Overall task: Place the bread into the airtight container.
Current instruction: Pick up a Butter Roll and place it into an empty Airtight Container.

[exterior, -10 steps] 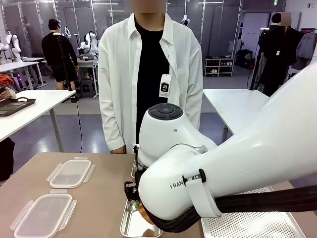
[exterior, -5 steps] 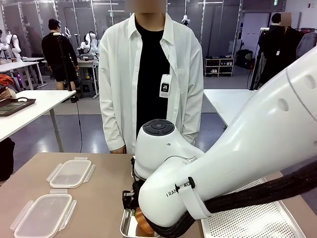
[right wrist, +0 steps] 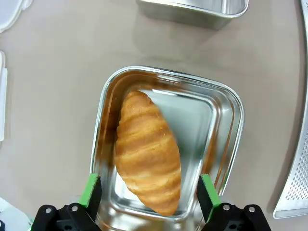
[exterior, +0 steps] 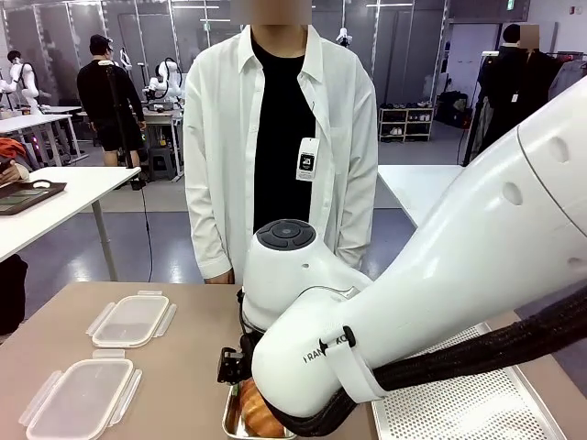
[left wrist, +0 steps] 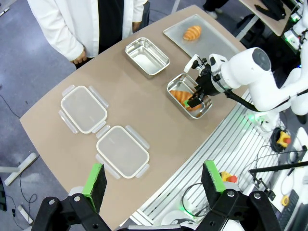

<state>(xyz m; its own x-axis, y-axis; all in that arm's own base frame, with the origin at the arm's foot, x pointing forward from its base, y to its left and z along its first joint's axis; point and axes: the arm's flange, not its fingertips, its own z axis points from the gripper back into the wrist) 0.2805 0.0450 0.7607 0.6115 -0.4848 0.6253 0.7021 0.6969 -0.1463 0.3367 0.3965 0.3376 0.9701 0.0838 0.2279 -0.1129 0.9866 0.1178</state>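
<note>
Blocking half the croissant is the right arm.

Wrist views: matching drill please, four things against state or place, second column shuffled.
1. right tool
2. far tin
3. near tin
4. lids

a. bare inside
b. croissant lies in it
c. flat on the table, side by side
d. open, over the near tin

Pairs: 1-d, 2-a, 3-b, 4-c
</note>
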